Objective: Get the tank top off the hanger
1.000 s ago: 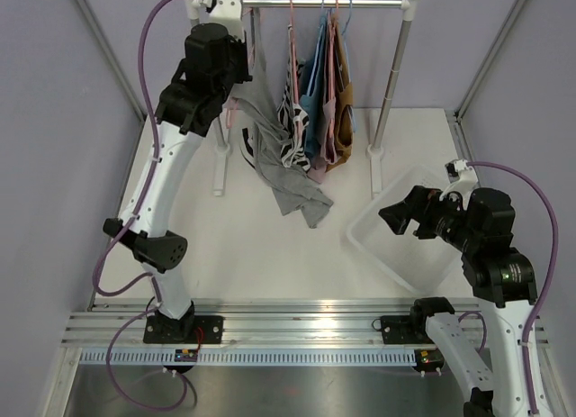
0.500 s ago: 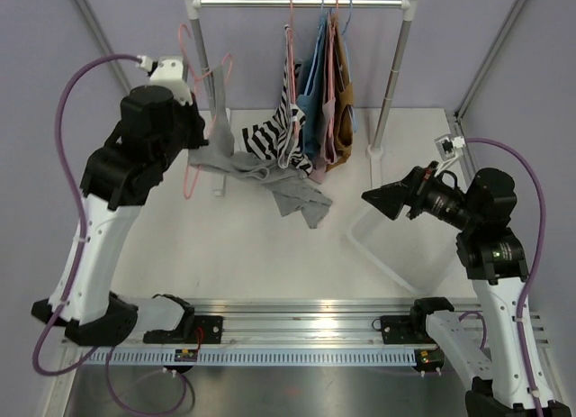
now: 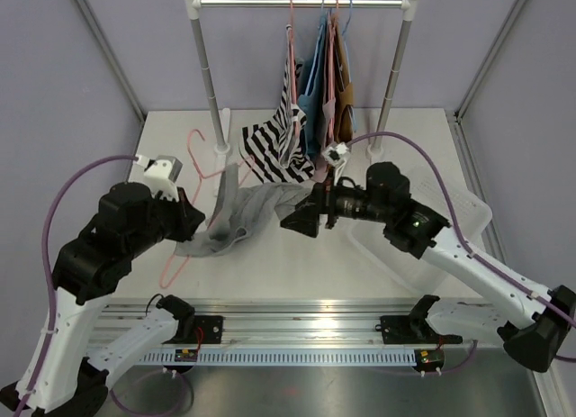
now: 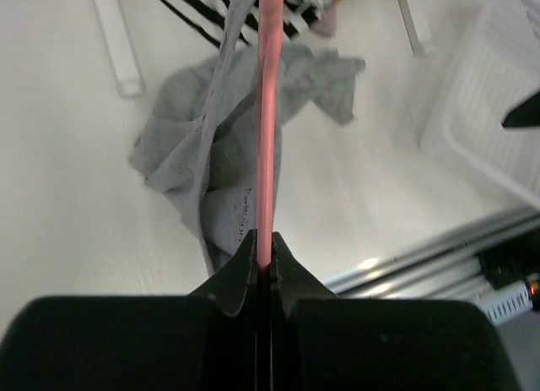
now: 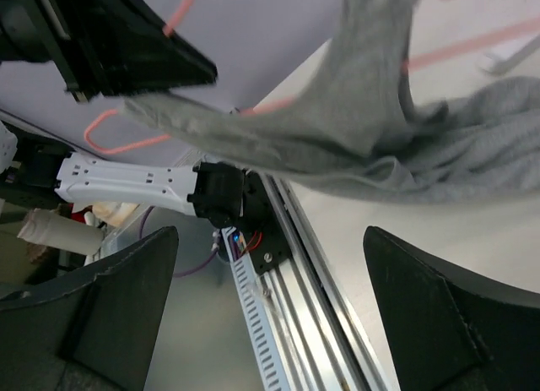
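Note:
The grey tank top (image 3: 236, 217) hangs off the pink hanger (image 3: 205, 176) and trails onto the table at centre left. My left gripper (image 3: 186, 221) is shut on the hanger's wire and holds it well above the table. In the left wrist view the pink hanger (image 4: 267, 112) runs straight up from the closed left gripper (image 4: 264, 246), with the grey tank top (image 4: 190, 154) bunched behind it. My right gripper (image 3: 297, 221) is open and empty, just right of the tank top. In the right wrist view the tank top (image 5: 371, 129) stretches above the wide-apart fingers (image 5: 110, 315).
The clothes rack (image 3: 301, 2) at the back holds several hangers with garments, a black-and-white striped top (image 3: 274, 142) lowest. A white bin (image 3: 454, 223) sits on the right under my right arm. The rack's left post (image 3: 209, 84) stands behind the hanger. The metal rail (image 3: 315, 313) lines the near edge.
My left arm came down from the rack to the near left, carrying the hanger and grey top. My right arm swung left from over the bin to beside the top.

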Available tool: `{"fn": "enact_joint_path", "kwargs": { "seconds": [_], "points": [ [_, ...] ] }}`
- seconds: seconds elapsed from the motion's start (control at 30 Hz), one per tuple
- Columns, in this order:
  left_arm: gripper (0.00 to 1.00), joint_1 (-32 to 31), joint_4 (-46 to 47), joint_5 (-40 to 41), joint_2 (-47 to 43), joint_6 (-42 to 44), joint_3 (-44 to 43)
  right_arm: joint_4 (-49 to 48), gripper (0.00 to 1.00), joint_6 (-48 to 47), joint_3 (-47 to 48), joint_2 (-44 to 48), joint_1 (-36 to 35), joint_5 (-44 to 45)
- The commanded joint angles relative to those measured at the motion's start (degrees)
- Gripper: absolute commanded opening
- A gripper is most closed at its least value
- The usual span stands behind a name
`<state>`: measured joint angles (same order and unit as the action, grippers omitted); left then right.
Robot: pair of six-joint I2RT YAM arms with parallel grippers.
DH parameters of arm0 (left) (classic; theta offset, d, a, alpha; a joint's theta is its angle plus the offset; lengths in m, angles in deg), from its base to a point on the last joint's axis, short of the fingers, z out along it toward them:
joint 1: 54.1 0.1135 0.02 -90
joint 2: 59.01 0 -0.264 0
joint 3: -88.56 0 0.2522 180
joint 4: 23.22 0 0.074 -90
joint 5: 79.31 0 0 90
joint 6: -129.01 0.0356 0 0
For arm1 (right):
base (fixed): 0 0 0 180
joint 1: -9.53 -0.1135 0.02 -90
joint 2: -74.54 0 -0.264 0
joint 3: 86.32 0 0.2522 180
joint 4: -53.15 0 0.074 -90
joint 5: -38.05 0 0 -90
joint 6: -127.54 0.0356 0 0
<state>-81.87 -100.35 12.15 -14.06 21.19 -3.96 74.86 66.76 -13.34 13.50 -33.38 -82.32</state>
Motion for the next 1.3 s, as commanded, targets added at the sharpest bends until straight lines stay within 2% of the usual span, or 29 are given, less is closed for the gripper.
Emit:
{"fn": "enact_joint_path", "kwargs": {
  "seconds": [0.0, 0.1, 0.13, 0.27, 0.33, 0.43, 0.47, 0.53, 0.57, 0.63, 0.67, 0.7, 0.83, 0.93, 0.97, 1.07, 1.17, 1.27],
  "points": [
    [0.0, -0.27, 3.87, -13.99, -5.12, -0.37, 7.54, -16.26, 0.99, -3.9, 0.02, -3.55, -7.17, 18.21],
    [0.0, -0.35, 5.36, -16.48, -10.22, -2.21, 10.64, -18.58, 0.95, -5.12, 2.73, -11.72, -11.48, 23.49],
    [0.0, -0.27, 5.28, -16.57, -12.06, -2.56, 11.69, -18.67, 0.91, -6.7, 5.09, -15.83, -12.62, 25.25],
    [0.0, -0.27, 4.14, -15.08, -14.71, -3.44, 12.93, -18.14, 0.84, -8.65, 10.12, -23.14, -16.41, 32.82],
    [0.0, -0.27, 3.26, -13.5, -15.24, -3.53, 12.58, -18.75, 0.81, -8.91, 11.61, -24.91, -16.85, 33.88],
    [0.0, -0.27, 2.03, -13.76, -15.59, -3.01, 11.97, -21.47, 0.69, -8.73, 11.97, -26.85, -16.94, 34.94],
    [0.0, -0.35, 1.33, -13.58, -15.16, -2.57, 11.7, -21.74, 0.59, -8.73, 11.97, -27.38, -16.94, 35.29],
    [0.0, -0.27, 0.62, -12.88, -14.8, -2.22, 11.35, -22.1, 0.52, -9.43, 11.97, -27.47, -16.94, 35.91],
    [0.0, -0.27, 0.53, -12.88, -14.8, -1.95, 11.35, -22.18, 0.36, -9.78, 11.71, -27.47, -16.94, 36.26],
    [0.0, -0.27, 0.62, -12.01, -14.8, -1.95, 11.26, -22.71, 0.2, -10.57, 10.66, -26.86, -17.03, 37.4],
    [0.0, -0.35, 0.62, -11.65, -14.8, -2.13, 11.17, -22.62, 0.05, -11.01, 10.39, -26.68, -16.94, 38.01],
    [0.0, -0.36, 0.79, -11.65, -14.8, -2.04, 11.17, -22.19, 0.0, -11.37, 10.13, -26.42, -16.94, 40.02],
    [0.0, -0.27, -0.6, -10.51, -14.28, -0.81, 10.91, -17.36, 0.0, -12.69, 10.3, -24.57, -15.89, 47.06],
    [0.0, -0.27, -1.83, -10.42, -14.54, 0.15, 10.39, -10.16, 0.0, -8.4, 12.14, -24.66, -10.98, 50.93],
    [0.0, -0.27, -2.28, -10.42, -14.71, 0.16, 9.95, -8.84, 0.0, -7.51, 12.41, -24.74, -7.48, 50.76],
    [0.0, -0.27, -3.07, -10.24, -15.85, 0.16, 8.54, -7.16, 0.0, -7.06, 13.98, -26.67, -3.68, 47.69],
    [0.0, -0.27, -3.68, -14.61, -16.3, 0.77, 6.79, -3.47, 0.0, -9.17, 18.11, -29.4, -3.32, 46.02],
    [0.0, -0.36, -3.43, -15.26, -16.91, 0.78, 5.38, -0.66, 0.0, -9.08, 21.46, -31.16, -3.14, 43.04]
  ]
}}
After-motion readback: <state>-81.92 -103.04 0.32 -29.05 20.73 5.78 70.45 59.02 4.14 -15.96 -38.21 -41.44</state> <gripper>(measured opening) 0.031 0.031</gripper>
